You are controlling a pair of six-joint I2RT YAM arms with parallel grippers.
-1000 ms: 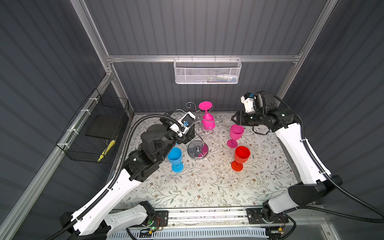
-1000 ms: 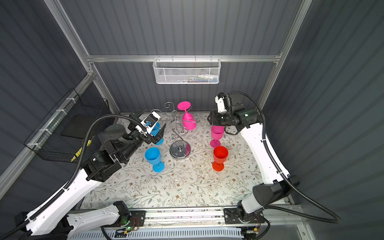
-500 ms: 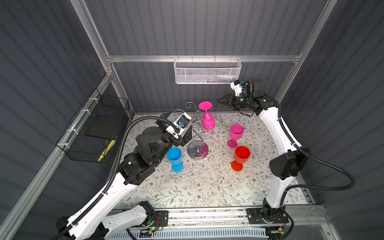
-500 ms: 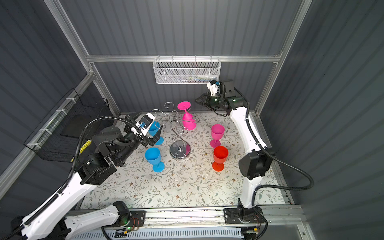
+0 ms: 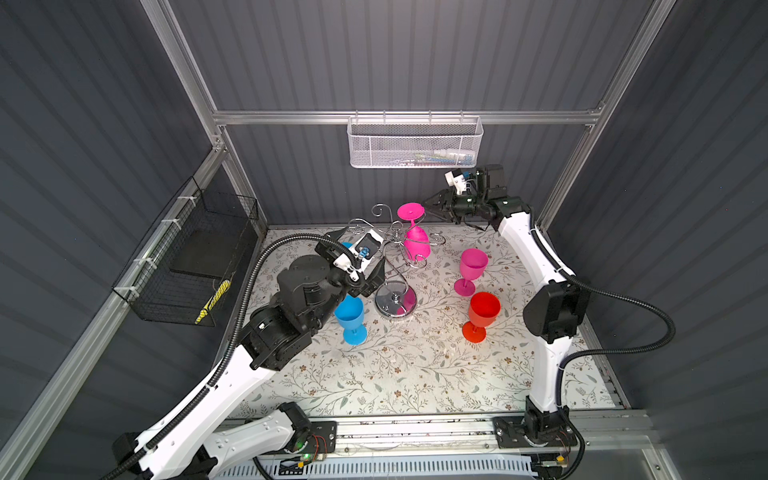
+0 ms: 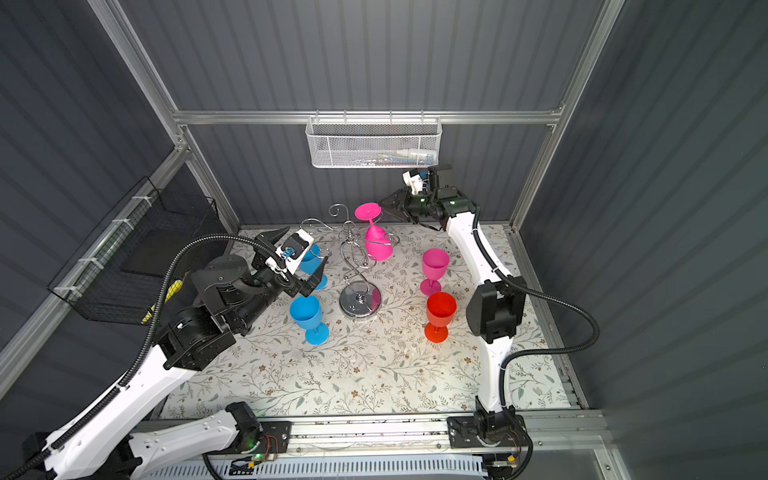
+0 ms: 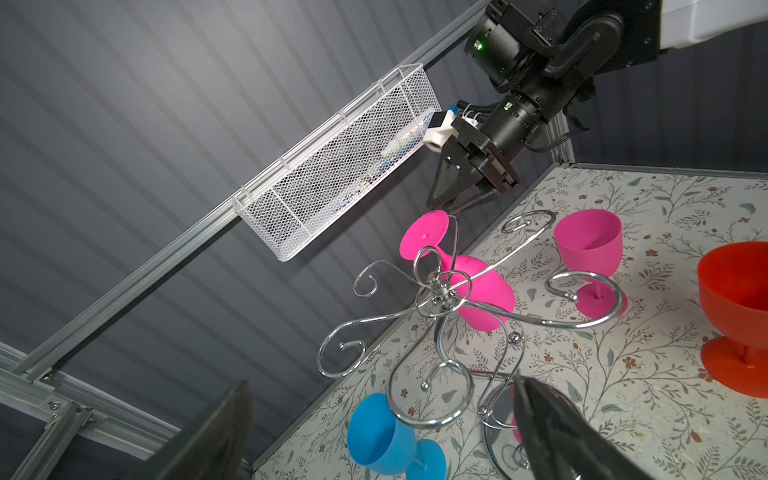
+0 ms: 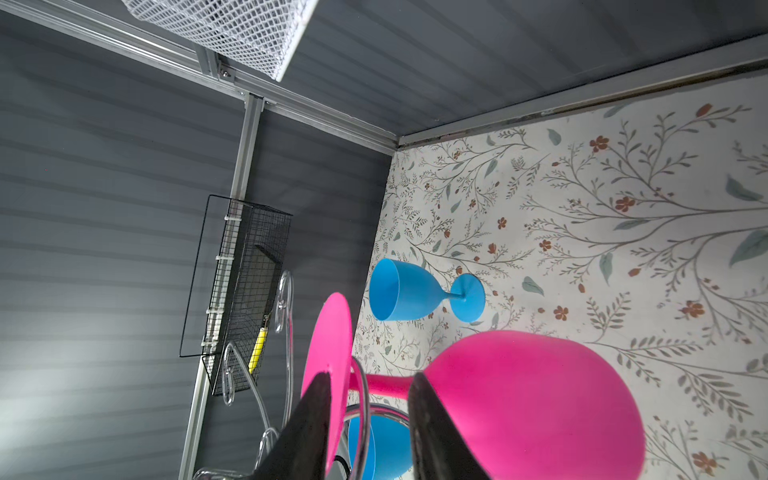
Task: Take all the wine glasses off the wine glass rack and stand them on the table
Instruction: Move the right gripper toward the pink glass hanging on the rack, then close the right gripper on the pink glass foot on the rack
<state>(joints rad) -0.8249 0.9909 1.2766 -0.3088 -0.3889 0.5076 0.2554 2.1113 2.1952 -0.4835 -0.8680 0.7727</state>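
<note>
My right gripper [image 8: 370, 419] straddles the hanging pink wine glass [image 5: 415, 245], jaws parted around its foot, not yet clamped. It hangs upside down on the wine glass rack [image 5: 395, 266]; my left gripper [image 7: 382, 432] gapes wide beside the rack, and no writing is legible.

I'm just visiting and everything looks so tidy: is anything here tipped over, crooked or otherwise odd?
Only one thing: the pink glass hangs upside down and tilted on the chrome rack, foot up, bowl down. The other four glasses stand upright on the table. Nothing looks spilled or broken.
</note>
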